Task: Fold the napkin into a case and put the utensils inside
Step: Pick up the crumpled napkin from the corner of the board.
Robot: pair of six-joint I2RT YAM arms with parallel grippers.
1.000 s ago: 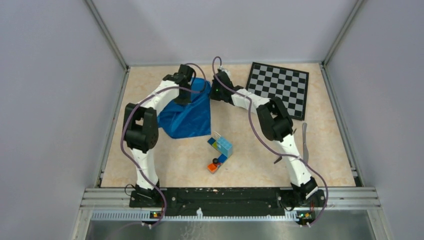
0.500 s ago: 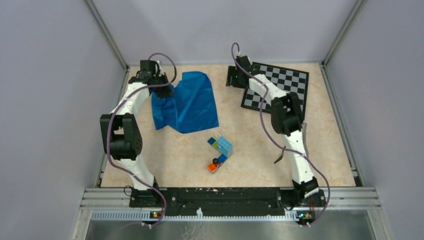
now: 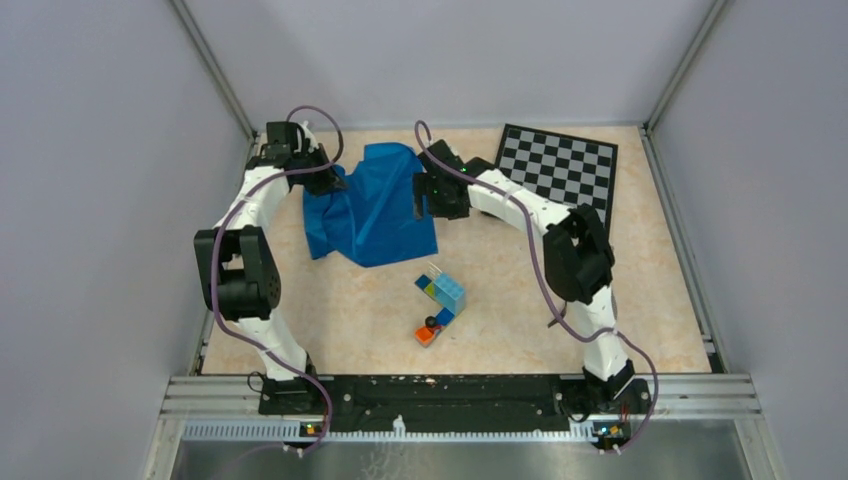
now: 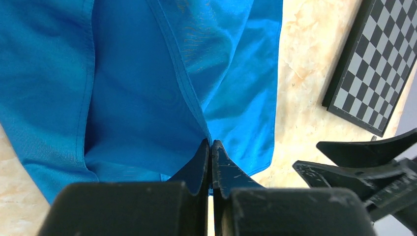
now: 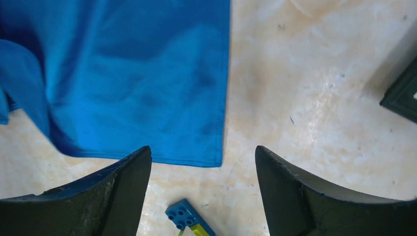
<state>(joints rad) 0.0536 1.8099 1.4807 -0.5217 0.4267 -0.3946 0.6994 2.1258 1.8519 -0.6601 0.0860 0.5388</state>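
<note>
Toy bricks sit mid tabletop, nearest the arm bases. Beyond them the napkin, rumpled and partly doubled over, lies left of centre toward the far edge. Right gripper hangs above the napkin's right edge by its near-right corner, jaws wide apart, holding nothing. Left gripper is at the napkin's left side, jaws pressed together, pinching a fold of cloth. Chessboard in far right corner, apart from napkin.

light: bright, even | shadows: soft | napkin: mild sheen | focus: sharp
</note>
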